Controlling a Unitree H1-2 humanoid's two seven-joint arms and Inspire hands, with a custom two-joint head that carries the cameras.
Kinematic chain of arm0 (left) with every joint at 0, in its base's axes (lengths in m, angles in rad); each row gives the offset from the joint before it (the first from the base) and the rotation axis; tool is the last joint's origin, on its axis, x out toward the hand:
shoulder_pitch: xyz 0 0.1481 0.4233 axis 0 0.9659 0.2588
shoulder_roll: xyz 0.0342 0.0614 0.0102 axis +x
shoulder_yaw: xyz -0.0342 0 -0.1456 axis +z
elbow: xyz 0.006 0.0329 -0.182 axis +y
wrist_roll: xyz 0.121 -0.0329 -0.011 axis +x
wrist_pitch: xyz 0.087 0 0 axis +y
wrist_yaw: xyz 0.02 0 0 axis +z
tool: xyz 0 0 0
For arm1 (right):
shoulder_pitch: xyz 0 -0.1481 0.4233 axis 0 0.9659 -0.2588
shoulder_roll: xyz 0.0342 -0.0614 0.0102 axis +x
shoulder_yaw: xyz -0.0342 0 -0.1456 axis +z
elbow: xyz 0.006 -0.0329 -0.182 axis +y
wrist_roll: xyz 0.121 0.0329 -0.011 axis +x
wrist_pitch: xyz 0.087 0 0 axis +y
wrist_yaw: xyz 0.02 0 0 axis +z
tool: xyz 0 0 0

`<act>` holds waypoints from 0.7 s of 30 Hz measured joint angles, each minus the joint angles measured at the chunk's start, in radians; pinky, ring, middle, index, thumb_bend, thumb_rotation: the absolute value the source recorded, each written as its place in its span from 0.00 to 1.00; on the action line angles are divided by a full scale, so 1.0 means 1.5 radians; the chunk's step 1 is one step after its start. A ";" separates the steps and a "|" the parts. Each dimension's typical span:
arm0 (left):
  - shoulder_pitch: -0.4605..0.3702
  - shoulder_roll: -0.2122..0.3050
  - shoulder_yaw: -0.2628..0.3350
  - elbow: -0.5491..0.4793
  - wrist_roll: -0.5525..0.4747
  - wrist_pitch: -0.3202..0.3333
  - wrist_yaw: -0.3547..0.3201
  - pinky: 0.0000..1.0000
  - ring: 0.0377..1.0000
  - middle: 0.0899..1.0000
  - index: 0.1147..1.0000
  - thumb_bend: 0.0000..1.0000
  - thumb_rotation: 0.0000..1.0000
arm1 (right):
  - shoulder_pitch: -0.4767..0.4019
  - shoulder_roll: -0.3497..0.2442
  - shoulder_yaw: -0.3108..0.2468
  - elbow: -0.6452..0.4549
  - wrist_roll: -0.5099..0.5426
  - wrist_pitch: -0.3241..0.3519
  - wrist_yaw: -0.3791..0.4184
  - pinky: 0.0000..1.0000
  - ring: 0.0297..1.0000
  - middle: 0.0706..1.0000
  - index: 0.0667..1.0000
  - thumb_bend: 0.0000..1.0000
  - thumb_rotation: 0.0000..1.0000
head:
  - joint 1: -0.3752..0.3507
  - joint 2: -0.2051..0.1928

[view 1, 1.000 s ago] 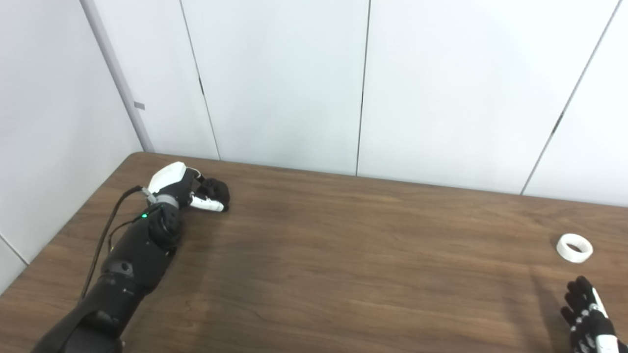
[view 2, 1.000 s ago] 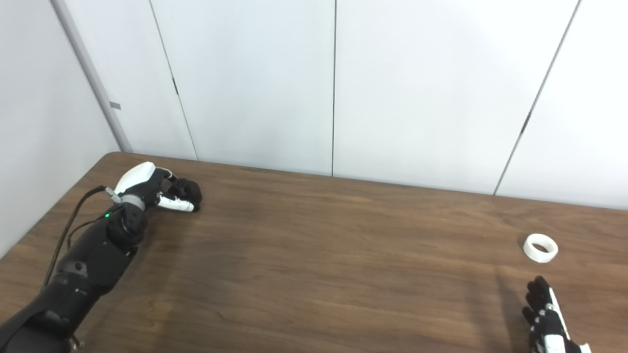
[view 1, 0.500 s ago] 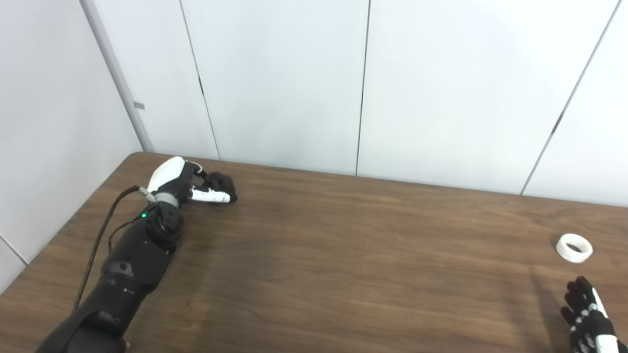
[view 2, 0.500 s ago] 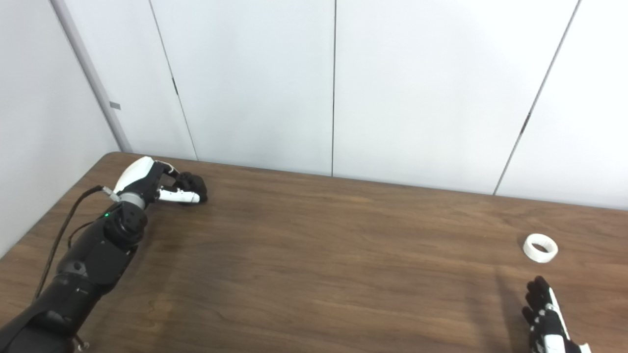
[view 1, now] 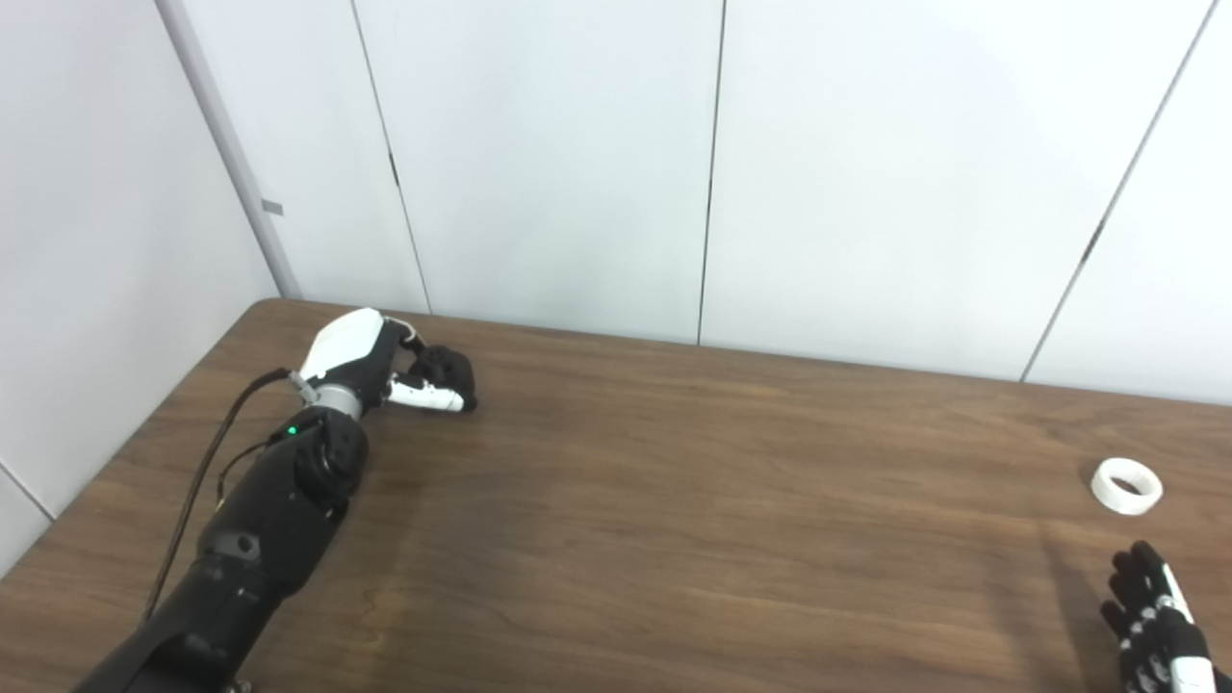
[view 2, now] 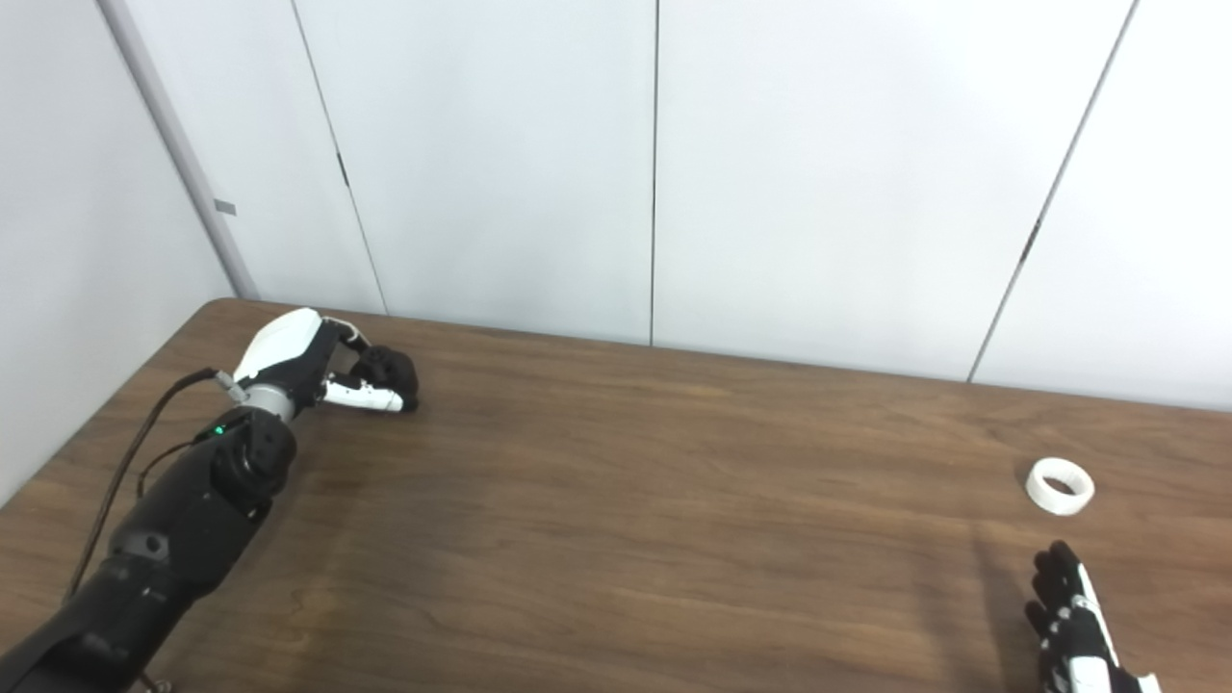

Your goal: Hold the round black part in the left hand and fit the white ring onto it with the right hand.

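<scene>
My left hand (view 1: 399, 371) is at the table's far left corner. Its fingers and thumb are closed around the round black part (view 1: 445, 367), held low over the wood; the fingers hide most of the part. The white ring (view 1: 1126, 485) lies flat on the table at the far right and also shows in the right eye view (view 2: 1059, 485). My right hand (view 1: 1155, 630) is at the bottom right edge, a short way in front of the ring and not touching it. Its fingers are apart and it holds nothing.
The brown wooden table (view 1: 674, 500) runs up to white wall panels at the back and left. A black cable (view 1: 202, 462) runs along my left forearm. A wide stretch of bare wood lies between the two hands.
My left hand has shifted a little to the right with the black part in its grip. The right hand and the ring have not moved.
</scene>
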 measured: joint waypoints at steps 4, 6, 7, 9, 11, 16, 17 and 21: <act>0.040 -0.002 0.001 -0.093 0.023 0.008 -0.003 1.00 0.89 0.76 0.42 0.52 0.05 | 0.000 0.000 0.000 0.000 -0.003 0.000 0.000 1.00 0.99 0.98 0.98 0.53 1.00 | -0.005 0.003; 0.058 -0.007 0.004 -0.142 0.025 0.022 -0.011 1.00 0.89 0.76 0.42 0.52 0.05 | 0.000 0.000 0.000 0.000 -0.005 0.000 -0.001 0.99 0.99 0.98 0.98 0.54 1.00 | -0.006 0.004; 0.067 -0.011 0.006 -0.167 0.026 0.031 -0.014 1.00 0.89 0.76 0.42 0.52 0.05 | 0.000 0.001 0.000 0.000 -0.006 0.000 -0.001 0.99 0.99 0.98 0.98 0.54 1.00 | -0.008 0.005; 0.082 -0.022 0.008 -0.214 0.029 0.045 -0.027 1.00 0.89 0.76 0.42 0.52 0.05 | 0.000 0.001 0.000 0.000 -0.008 0.000 -0.001 0.99 0.99 0.98 0.98 0.54 1.00 | -0.012 0.007; 0.096 -0.032 0.006 -0.252 0.032 0.057 -0.040 1.00 0.89 0.76 0.42 0.52 0.05 | 0.000 0.002 0.000 0.000 -0.009 0.000 -0.001 0.99 0.99 0.98 0.98 0.55 1.00 | -0.014 0.009; 0.128 -0.053 -0.002 -0.345 0.051 0.071 -0.071 1.00 0.88 0.75 0.42 0.52 0.05 | 0.000 0.005 0.000 -0.002 -0.014 0.003 -0.001 0.99 0.99 0.98 0.98 0.55 1.00 | -0.028 0.017; 0.135 -0.055 -0.005 -0.363 0.057 0.076 -0.082 1.00 0.88 0.75 0.42 0.52 0.05 | 0.000 0.006 0.000 -0.003 -0.014 0.007 -0.001 0.99 0.99 0.98 0.98 0.54 1.00 | -0.031 0.019; 0.157 -0.072 -0.023 -0.438 0.084 0.085 -0.117 1.00 0.88 0.75 0.42 0.52 0.05 | 0.002 0.010 0.001 -0.006 -0.016 0.008 -0.001 0.99 0.99 0.98 0.98 0.53 1.00 | -0.040 0.024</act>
